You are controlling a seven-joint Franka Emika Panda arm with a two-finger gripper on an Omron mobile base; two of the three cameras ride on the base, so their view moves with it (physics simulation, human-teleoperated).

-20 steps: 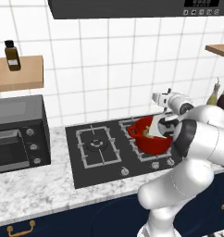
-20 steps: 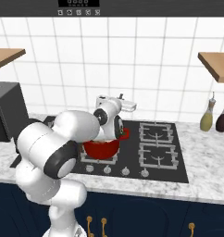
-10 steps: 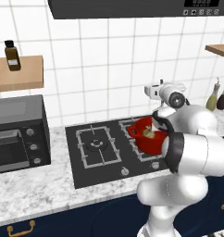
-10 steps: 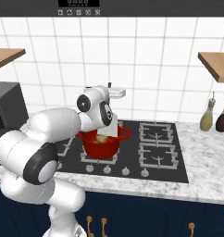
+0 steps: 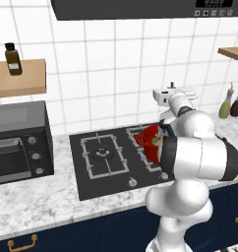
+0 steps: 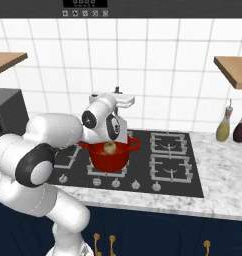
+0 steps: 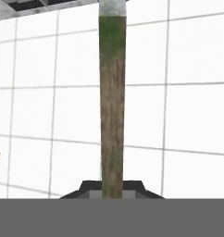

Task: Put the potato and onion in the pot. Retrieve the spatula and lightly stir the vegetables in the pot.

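1. Sitting on the stove [image 6: 178, 165], the red pot [image 6: 109, 156] holds a pale vegetable.
2. The gripper [image 7: 112, 187] is clamped on the spatula [image 7: 113, 102] handle — so it is fetched.
3. Stirring seems under way — blade hidden.

The arm's own bulk is crowding the pot [image 6: 109, 155]; right of the pot, burners [image 6: 170, 157] are lying open — nothing standing there.

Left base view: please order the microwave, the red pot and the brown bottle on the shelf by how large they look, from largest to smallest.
1. microwave, nearest the camera, which adds to its apparent size
2. red pot, partly hidden behind the arm
3. brown bottle
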